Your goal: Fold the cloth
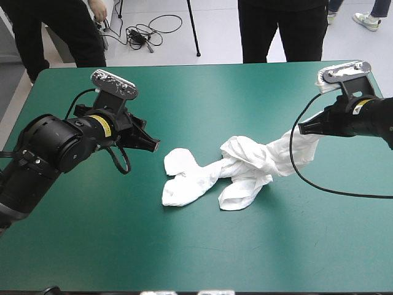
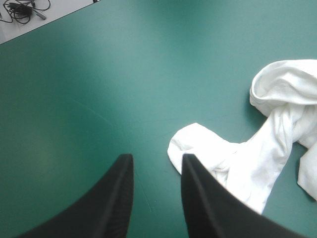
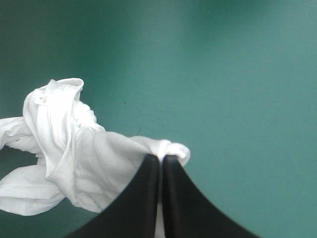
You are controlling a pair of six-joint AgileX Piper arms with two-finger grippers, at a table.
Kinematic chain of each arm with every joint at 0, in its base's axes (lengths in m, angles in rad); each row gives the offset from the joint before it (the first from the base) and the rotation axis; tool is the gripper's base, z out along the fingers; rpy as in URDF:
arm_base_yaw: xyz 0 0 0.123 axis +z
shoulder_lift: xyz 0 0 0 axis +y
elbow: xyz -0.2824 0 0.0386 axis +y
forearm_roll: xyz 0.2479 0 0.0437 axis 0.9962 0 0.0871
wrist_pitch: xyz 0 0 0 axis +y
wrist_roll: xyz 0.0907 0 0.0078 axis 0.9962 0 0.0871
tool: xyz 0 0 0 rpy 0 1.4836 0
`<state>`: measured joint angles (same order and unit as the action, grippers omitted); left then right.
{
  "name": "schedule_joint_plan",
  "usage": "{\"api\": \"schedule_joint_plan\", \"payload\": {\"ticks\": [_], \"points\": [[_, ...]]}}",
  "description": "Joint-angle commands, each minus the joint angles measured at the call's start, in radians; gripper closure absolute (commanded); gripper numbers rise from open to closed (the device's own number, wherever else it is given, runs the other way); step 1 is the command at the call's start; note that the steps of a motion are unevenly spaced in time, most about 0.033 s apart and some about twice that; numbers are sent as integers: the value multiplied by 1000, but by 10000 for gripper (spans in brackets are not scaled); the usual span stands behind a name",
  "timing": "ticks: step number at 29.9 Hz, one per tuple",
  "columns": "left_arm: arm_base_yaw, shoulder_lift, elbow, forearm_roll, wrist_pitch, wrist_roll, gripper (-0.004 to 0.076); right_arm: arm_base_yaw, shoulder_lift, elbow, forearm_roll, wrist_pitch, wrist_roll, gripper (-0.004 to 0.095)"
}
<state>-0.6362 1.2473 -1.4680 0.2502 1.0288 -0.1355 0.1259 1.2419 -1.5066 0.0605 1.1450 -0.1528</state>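
Note:
The white T-shirt lies twisted and stretched across the middle of the teal-green table, one end lifted toward the right. My right gripper is shut on the T-shirt at that raised end; in the right wrist view the cloth bunches at the tips of my right gripper. My left gripper hovers open just left of the shirt's left end, nothing between its fingers. In the left wrist view the T-shirt lies ahead and to one side of my left gripper.
The teal-green cover is bare in front of the shirt and behind it. The table's far edge runs near the top of the high view.

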Motion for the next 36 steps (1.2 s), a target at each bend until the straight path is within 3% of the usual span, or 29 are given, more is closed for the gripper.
{"api": "schedule_joint_plan", "payload": {"ticks": [1,17,21,26,36], "points": [[-1,-25,-35,13,-58,-2,482,-5,-26,-36,-2,-49,-3,925],[-1,8,-35,74,-54,-12,479,-5,-26,-36,0,-49,-3,925],[-1,66,-36,106,-11,6,412,-5,-26,-36,2,-45,-3,925],[1,178,-36,160,30,8,263,-5,-26,-36,14,-36,-3,925],[130,416,-36,7,8,85,250,-5,-26,-36,35,-11,-19,925]]}}
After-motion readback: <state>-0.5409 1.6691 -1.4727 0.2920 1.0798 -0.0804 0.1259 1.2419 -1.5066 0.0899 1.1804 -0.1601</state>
